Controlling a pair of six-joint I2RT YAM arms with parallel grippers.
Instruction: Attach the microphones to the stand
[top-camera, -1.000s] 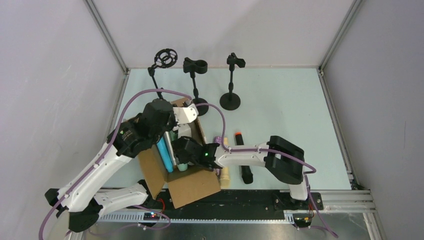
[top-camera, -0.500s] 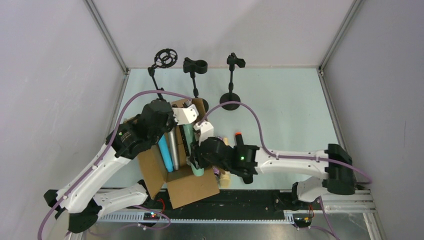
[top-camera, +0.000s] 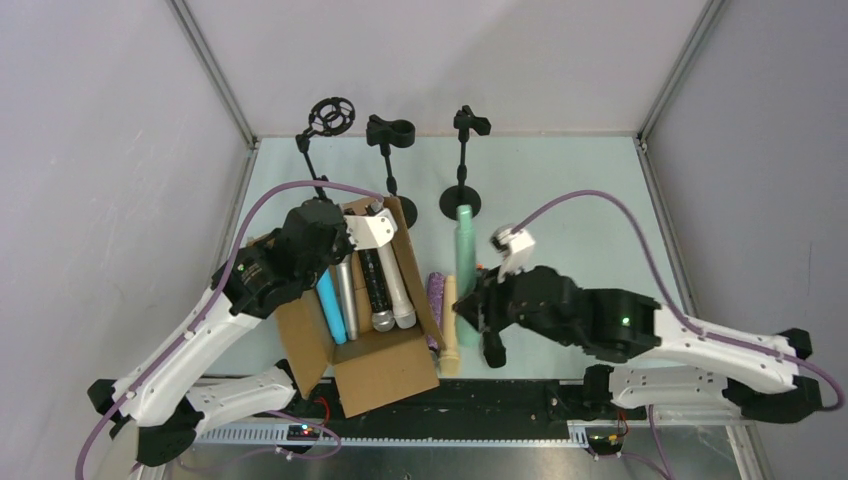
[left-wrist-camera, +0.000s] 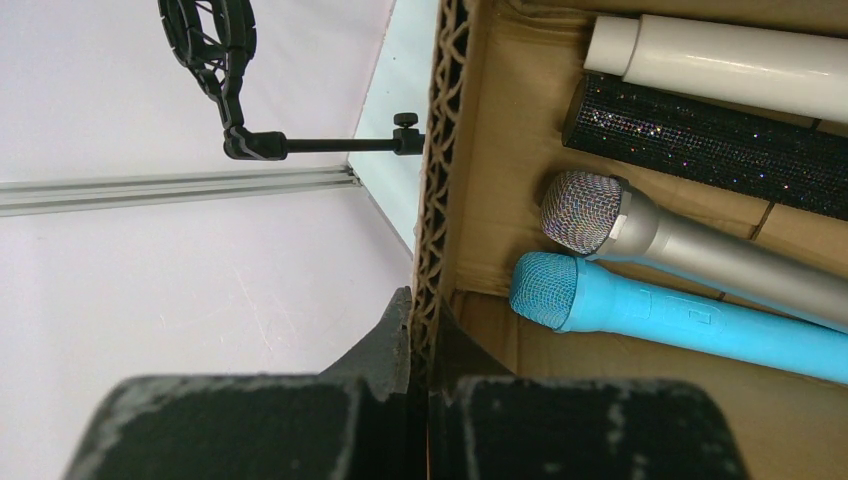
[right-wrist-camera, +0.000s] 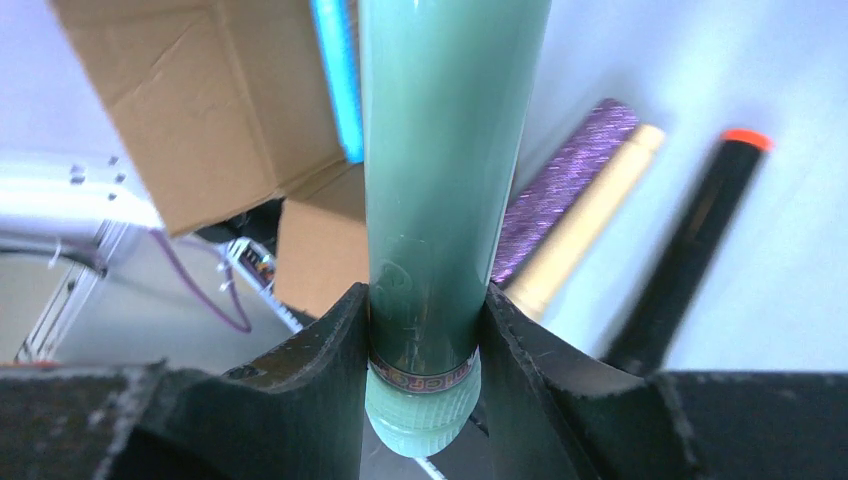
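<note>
while left hand (left-wrist-camera: 420, 385) pinches the box edge (left-wrist-camera: 435, 150), right hand (right-wrist-camera: 425, 335) grips the mint microphone (right-wrist-camera: 450, 150) over table (top-camera: 570, 190).

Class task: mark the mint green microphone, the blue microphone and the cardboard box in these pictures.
mint green microphone (top-camera: 464, 250): top external view, mid-body.
blue microphone (left-wrist-camera: 546, 291): left wrist view, mesh head.
cardboard box (top-camera: 385, 375): top external view, near flap.

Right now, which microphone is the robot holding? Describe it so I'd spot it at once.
Find the brown box on the table; just right of it, the right gripper is shut on the mint mic. It is the only pale green one and the only one held, while the purple mic, cream mic and black mic lie loose beside it.
</note>
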